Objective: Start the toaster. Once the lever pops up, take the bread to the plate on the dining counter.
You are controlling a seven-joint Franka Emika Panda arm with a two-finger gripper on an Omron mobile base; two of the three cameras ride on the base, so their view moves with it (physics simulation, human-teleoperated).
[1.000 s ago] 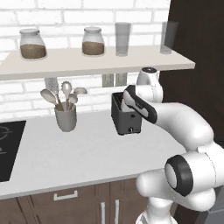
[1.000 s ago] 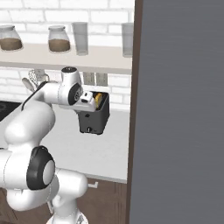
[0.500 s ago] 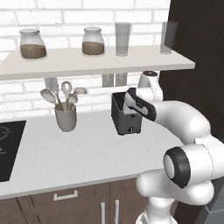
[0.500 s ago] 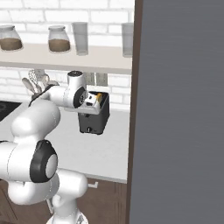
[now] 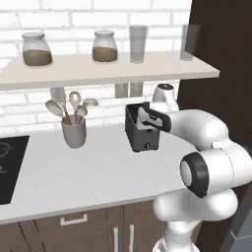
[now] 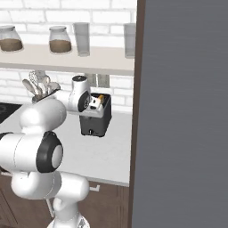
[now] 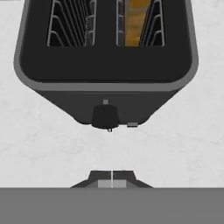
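Observation:
The dark grey toaster (image 5: pixel 142 132) stands on the light grey worktop below the shelf, also visible as the toaster (image 6: pixel 94 121). The hand view looks down on the toaster (image 7: pixel 105 65) with the golden bread (image 7: pixel 135 19) sunk in its right slot. The bread (image 6: pixel 101 98) sits below the top. A dark lever (image 7: pixel 105 116) sticks out of the front face beside a small pale knob (image 7: pixel 132 125). My gripper (image 7: pixel 112 177) is shut and empty, hanging above and just in front of that face. The same gripper (image 5: pixel 146 116) (image 6: pixel 94 105) sits at the toaster's top front edge. The plate and dining counter are out of view.
A grey utensil cup (image 5: pixel 74 132) with spoons stands left of the toaster. The shelf (image 5: pixel 108 70) overhead carries two jars and two glasses. A black cooktop (image 5: pixel 10 167) lies at the far left. A tall dark cabinet side (image 6: pixel 182 111) rises close on the right.
The hand has eased slightly down and forward over the toaster's front while the elbow shifted. The jaws stayed shut and the toaster has not moved.

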